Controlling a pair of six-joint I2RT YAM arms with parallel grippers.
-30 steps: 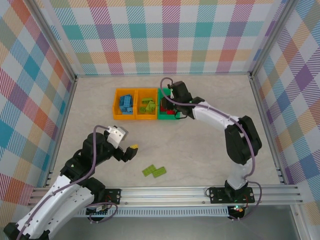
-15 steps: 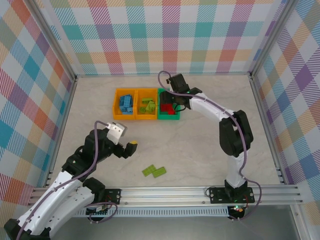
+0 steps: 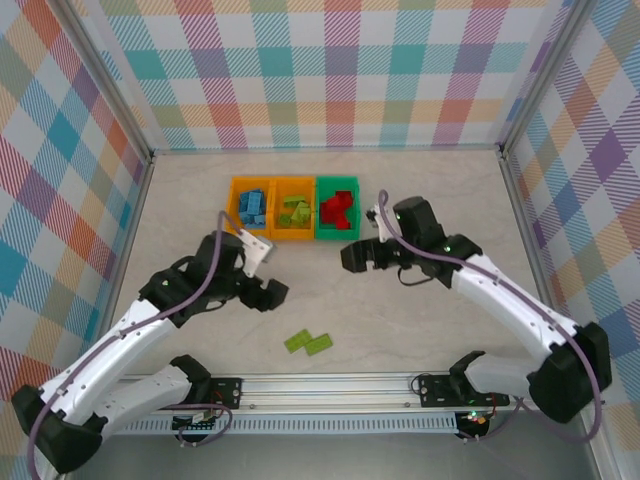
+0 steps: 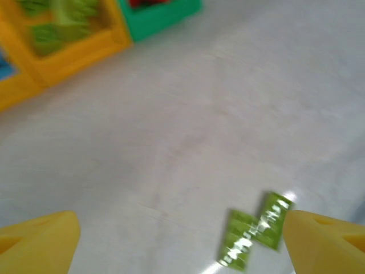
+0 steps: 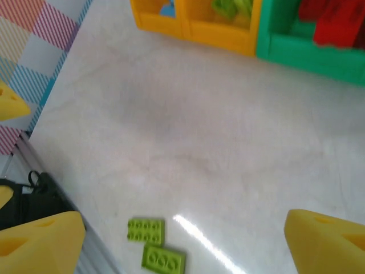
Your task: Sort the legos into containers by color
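Two lime green legos [image 3: 308,342] lie flat on the bare table [image 3: 420,320], studs up. They sit edge to edge near the front rail, well apart from the bins. I judge them light, rigid and unbreakable. Their smooth low sides could slip from a shallow pinch. Each is best taken across its short width, pads low on the side walls. Because they lie so close, a finger set between them may shove the neighbour.

They belong in the middle orange bin [image 3: 293,236], which holds green pieces. The left orange bin [image 3: 250,236] holds blue and the green bin [image 3: 337,236] holds red.

The left gripper [image 4: 182,245] hangs above the table, jaws spread and empty, the pair just beside its right-hand finger [image 4: 325,240]. The right gripper [image 5: 182,220] hangs in front of the green bin, likewise spread with nothing between its fingers.
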